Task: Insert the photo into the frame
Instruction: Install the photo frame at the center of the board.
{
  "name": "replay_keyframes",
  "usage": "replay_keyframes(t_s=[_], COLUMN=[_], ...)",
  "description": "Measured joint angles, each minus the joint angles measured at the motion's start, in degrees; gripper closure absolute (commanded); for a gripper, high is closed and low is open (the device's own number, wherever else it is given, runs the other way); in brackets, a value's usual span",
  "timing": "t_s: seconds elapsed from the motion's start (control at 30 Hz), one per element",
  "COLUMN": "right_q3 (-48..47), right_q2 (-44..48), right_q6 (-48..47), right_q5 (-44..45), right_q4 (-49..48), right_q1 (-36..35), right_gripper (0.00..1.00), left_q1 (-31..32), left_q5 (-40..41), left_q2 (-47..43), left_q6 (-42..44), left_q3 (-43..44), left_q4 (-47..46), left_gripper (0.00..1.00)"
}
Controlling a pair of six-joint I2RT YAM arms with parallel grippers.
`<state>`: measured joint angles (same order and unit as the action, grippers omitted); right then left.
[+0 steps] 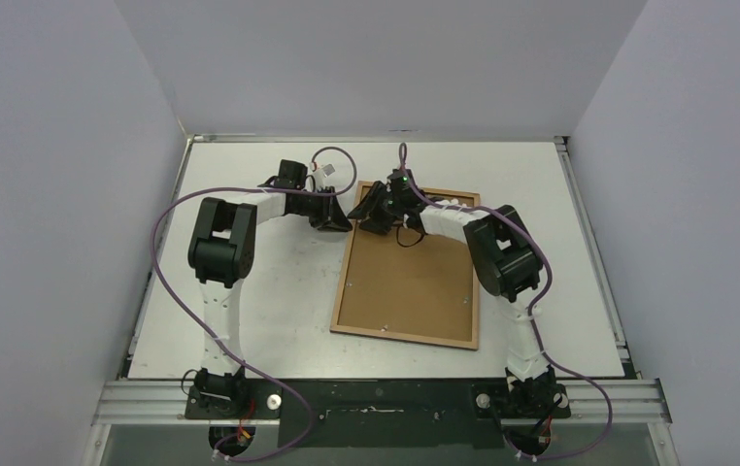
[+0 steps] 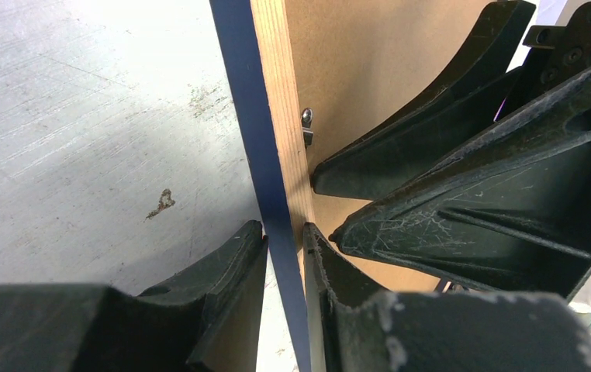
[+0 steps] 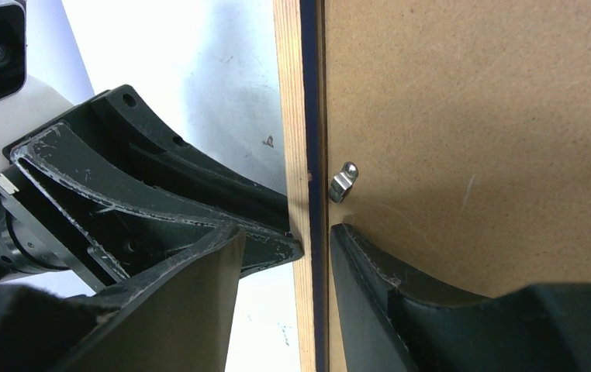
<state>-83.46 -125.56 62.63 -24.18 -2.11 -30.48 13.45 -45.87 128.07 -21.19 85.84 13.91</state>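
The frame (image 1: pixel 403 337) lies back-up on the table, with its brown backing board (image 1: pixel 407 277) showing inside the wood rim. Both grippers meet at its left rail. My left gripper (image 1: pixel 345 216) straddles the frame's rail (image 2: pixel 246 116): one finger is against the navy outer edge and the other is on the wood back, so the left gripper (image 2: pixel 283 230) is shut on the rail. My right gripper (image 1: pixel 371 209) stands open across the same rail (image 3: pixel 288 93). One finger of the right gripper (image 3: pixel 286 232) rests on the backing board and the other stays clear of the rim. The photo is hidden.
A small metal retaining clip (image 3: pixel 343 182) sits on the backing board just ahead of my right finger, and the clip (image 2: pixel 306 124) also shows in the left wrist view. The white table (image 1: pixel 269 291) has a raised border and grey walls on three sides. Purple cables loop over both arms.
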Motion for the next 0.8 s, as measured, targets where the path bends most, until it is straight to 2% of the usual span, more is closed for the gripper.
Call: replay_keyframes(t_s=[0.8], right_q3=[-1.22], right_q2=[0.00], right_q6=[-1.73], right_q5=[6.05], right_q4=[0.37], right_q1=[-1.11], right_gripper=[0.54], left_q1=[-0.04], left_q5=[-1.46], left_q2=[0.00], left_q6=[0.46], left_q3=[-0.63], left_q4=[-0.66], left_gripper=[0.81])
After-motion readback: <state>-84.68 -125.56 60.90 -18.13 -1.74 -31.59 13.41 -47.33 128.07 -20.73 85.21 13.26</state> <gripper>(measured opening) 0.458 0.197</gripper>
